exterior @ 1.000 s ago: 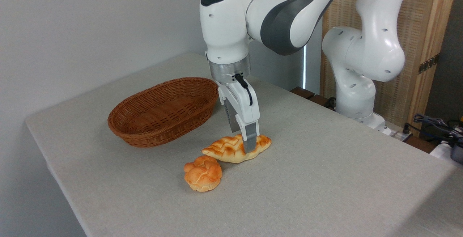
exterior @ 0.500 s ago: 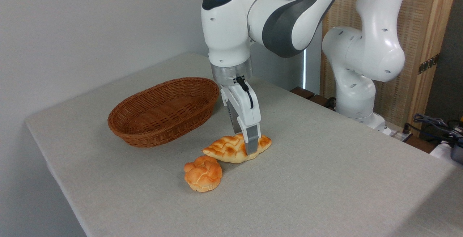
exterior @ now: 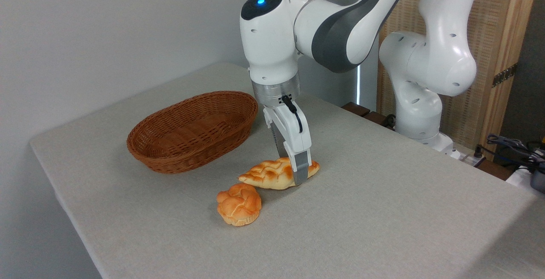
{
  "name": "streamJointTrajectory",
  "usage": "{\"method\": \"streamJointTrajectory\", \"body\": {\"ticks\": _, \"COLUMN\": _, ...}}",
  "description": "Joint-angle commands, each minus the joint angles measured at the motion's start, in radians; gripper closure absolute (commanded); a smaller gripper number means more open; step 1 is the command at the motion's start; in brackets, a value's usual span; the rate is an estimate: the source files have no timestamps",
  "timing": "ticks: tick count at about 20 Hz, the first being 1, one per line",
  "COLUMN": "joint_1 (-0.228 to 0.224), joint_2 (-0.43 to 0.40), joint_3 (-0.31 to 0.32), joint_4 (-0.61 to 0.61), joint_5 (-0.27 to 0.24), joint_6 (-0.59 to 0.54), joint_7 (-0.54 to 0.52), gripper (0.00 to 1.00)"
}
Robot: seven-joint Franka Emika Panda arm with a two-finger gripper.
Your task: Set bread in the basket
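The bread, a long golden braided loaf, lies flat on the table just right of the basket's near end. My gripper has come straight down over the loaf's right half and stands open, straddling it. Its near finger reaches down in front of the loaf almost to the tablecloth, while the far finger is partly hidden behind the bread and the hand. The oval brown wicker basket sits to the left with nothing inside it.
A small round orange knotted bun lies just in front of the loaf's left tip. The grey tablecloth stretches to the right and front. The arm's white base stands at the table's back right, with cables beyond it.
The gripper has sunk lower and shifted slightly right, so its near finger now reaches further down the loaf's front. Bread, bun and basket have not moved.
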Motion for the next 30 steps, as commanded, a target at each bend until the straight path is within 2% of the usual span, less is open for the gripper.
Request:
{"method": "streamJointTrajectory", "body": {"ticks": 1, "joint_1": -0.012, "joint_2": -0.005, "joint_3": 0.02, "joint_4": -0.012, "joint_5": -0.002, "joint_6": 0.073, "joint_7": 0.019, "gripper": 0.0}}
{"method": "streamJointTrajectory", "body": {"ticks": 9, "joint_1": -0.014, "joint_2": -0.003, "joint_3": 0.02, "joint_4": -0.012, "joint_5": -0.003, "joint_6": 0.109, "joint_7": 0.019, "gripper": 0.02}}
{"method": "streamJointTrajectory", "body": {"ticks": 11, "joint_1": -0.014, "joint_2": -0.003, "joint_3": 0.018, "joint_4": -0.012, "joint_5": -0.003, "joint_6": 0.122, "joint_7": 0.022, "gripper": 0.42}}
{"method": "streamJointTrajectory", "body": {"ticks": 12, "joint_1": -0.014, "joint_2": -0.002, "joint_3": 0.02, "joint_4": -0.012, "joint_5": -0.005, "joint_6": 0.121, "joint_7": 0.024, "gripper": 0.52}}
{"method": "streamJointTrajectory", "body": {"ticks": 13, "joint_1": -0.014, "joint_2": -0.002, "joint_3": 0.02, "joint_4": -0.014, "joint_5": -0.003, "joint_6": 0.121, "joint_7": 0.024, "gripper": 0.55}}
{"method": "streamJointTrajectory", "body": {"ticks": 30, "joint_1": -0.011, "joint_2": 0.007, "joint_3": 0.02, "joint_4": -0.003, "joint_5": -0.005, "joint_6": 0.099, "joint_7": 0.021, "gripper": 0.54}}
